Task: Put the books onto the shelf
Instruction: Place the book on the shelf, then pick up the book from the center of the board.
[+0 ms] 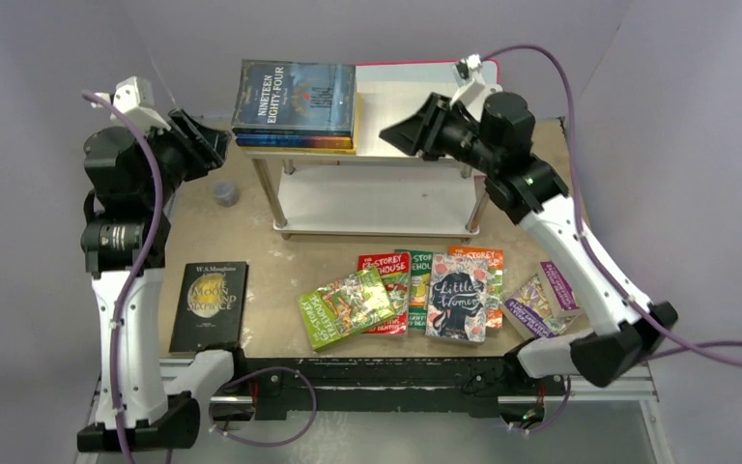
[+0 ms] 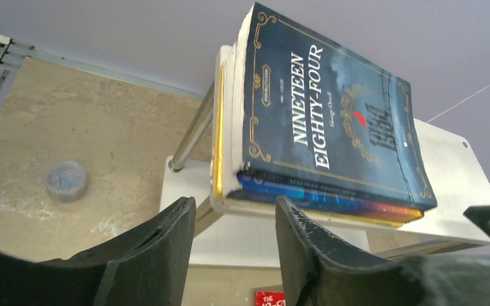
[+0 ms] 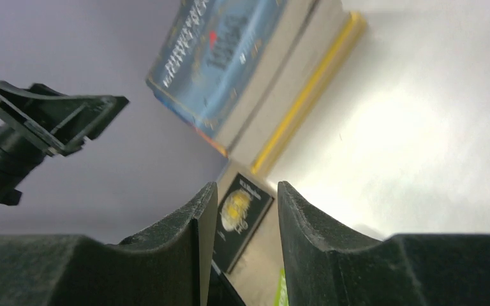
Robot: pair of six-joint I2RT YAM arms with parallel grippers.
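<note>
Stack appearance: dark blue "Nineteen Eighty-Four" (image 1: 295, 97), with a gilt frame and pale title on its cover, lies flat and face up. Beneath it are a blue-spined book (image 2: 306, 194) and, lowest, a yellow book (image 2: 218, 127).
Stack location: left half of the top board (image 2: 446, 185) of the shelf (image 1: 377, 205).
Shelf: two tiers of pale boards on thin metal legs, standing at the rear of the worktop (image 1: 251, 232). The top board carries the stack.
Left tool: left tool (image 1: 214, 145) has its jaws apart with nothing between them. It is raised just beside the left end of the stack, not touching.
Right tool: right tool (image 1: 391, 135) has its jaws apart and grips nothing. It is over the right half of the top board, near the stack's right edge but apart from it.
Books on worktop, left: black "Moon and Sixpence" (image 1: 210, 304) lies flat at the front, beside the left arm.
Books on worktop, centre to right: these form an overlapping cluster.
- A green cartoon book (image 1: 345, 307) lies tilted over a red "Storey Treehouse" book (image 1: 386, 285).
- Floral "Little Women" (image 1: 457, 297) lies on top of others.
- A purple-banded book (image 1: 541, 300) lies at the right end.
Other: a small grey round object (image 1: 226, 193) sits left of the shelf.
</note>
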